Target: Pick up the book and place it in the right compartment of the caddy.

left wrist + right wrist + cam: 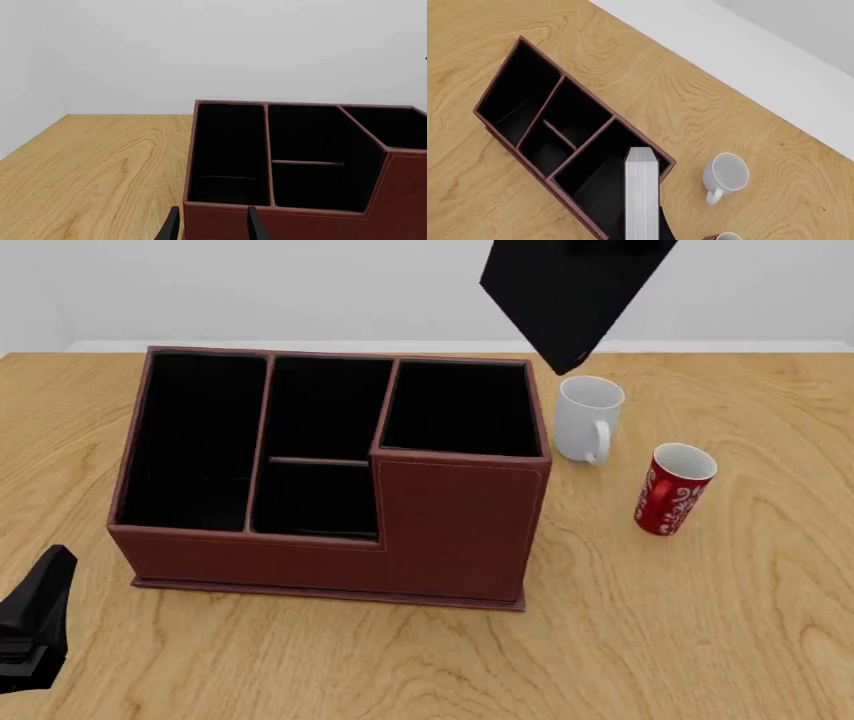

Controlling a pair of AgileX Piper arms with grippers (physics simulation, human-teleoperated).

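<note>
1. One thin black hardcover book (567,295), tilted, hangs above the right compartment (461,408) of one reddish-brown four-section caddy (454,530).
2. Right gripper grips the book; left gripper (212,225) parted, empty.
3. One white mug (587,418), one red mug (671,490) toward the table's right edge.

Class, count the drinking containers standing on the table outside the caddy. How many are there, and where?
2. A white mug stands just right of the caddy; a red mug stands right of the white mug, nearer the camera. Others may be hidden inside the caddy.
</note>
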